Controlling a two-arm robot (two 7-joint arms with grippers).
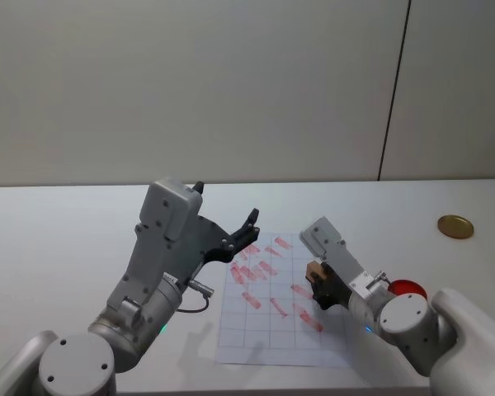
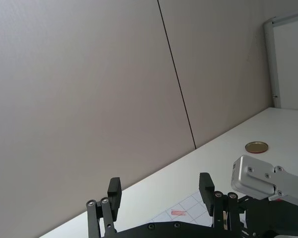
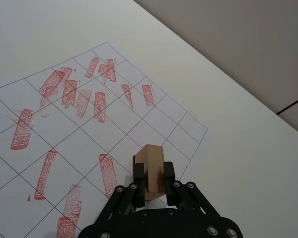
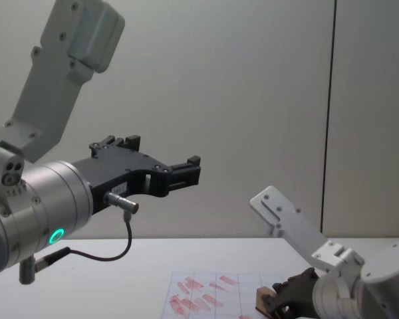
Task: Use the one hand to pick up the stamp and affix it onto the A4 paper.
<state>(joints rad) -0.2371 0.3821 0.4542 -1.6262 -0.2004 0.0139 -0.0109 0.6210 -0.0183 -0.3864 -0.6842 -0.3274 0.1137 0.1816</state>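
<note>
From head: high, tilted forward-down on table point(image 1: 66, 223), moderately far; paper point(image 1: 264, 330) at 6 o'clock. From chest: low, level across table toward wall point(image 4: 253, 100). From left wrist: aimed up at wall. From right wrist: close above paper, steep. Shared by all four: paper; by head and left wrist: disc point(image 1: 454, 226).

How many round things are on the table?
2: a gold disc far right, and a red pad nearer, partly behind the right arm. Others may hide under the arms. Right gripper holds the stamp over the paper; left gripper hangs open, raised.
</note>
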